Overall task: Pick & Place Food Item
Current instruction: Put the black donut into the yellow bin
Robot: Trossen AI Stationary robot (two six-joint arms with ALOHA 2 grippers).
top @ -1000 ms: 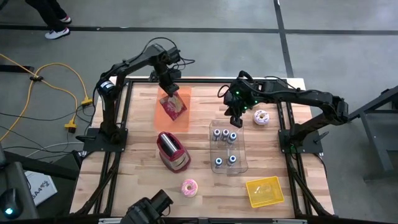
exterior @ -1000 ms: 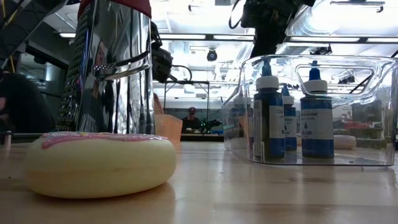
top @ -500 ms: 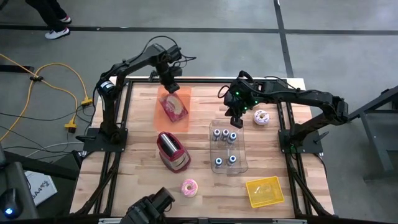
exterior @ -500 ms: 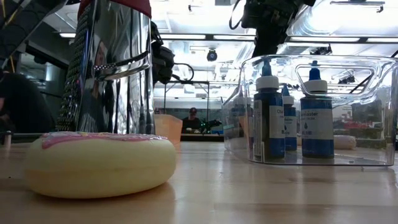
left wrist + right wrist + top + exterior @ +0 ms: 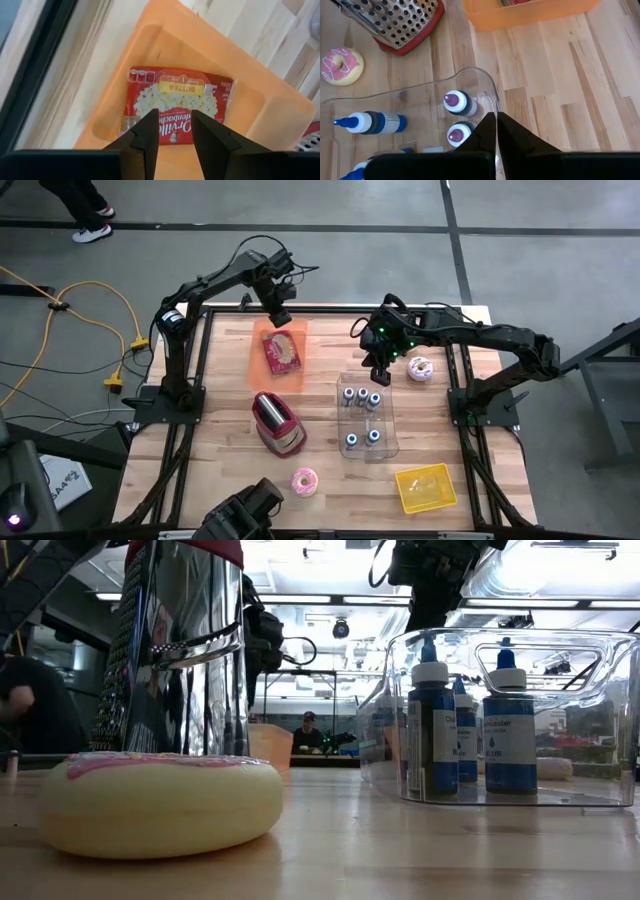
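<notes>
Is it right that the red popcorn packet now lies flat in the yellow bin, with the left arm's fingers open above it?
Not quite: the popcorn packet lies in the orange bin, not the yellow one. The left wrist view shows it, with the left gripper open above.

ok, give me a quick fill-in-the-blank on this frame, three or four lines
1. The popcorn packet lies inside the ____ tray.
2. The left hand hangs over that packet, its fingers ____.
3. The dropper bottles stand in a ____ plastic bin.
4. The right hand is ____, over the bin's rim.

Missing words: orange; open; clear; shut
</notes>
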